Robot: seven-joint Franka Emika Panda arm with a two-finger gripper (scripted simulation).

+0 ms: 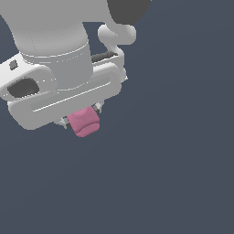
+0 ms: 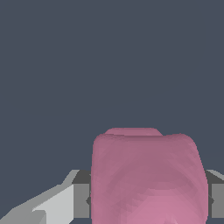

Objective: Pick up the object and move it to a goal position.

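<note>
The object (image 1: 83, 121) is a small pink matte lump with rounded edges. It hangs just below the white hand of the arm in the upper part of the exterior view's left. My gripper (image 1: 82, 118) is shut on it, and only small bits of the fingers (image 1: 97, 108) show on either side. The wrist view is filled low down by the object (image 2: 148, 179), clamped between the two grey fingertips (image 2: 81, 199). No goal marker shows in either view.
The arm's white body (image 1: 55, 50) fills the upper part of the exterior view's left. Behind everything lies a plain dark blue-grey ground (image 1: 173, 173).
</note>
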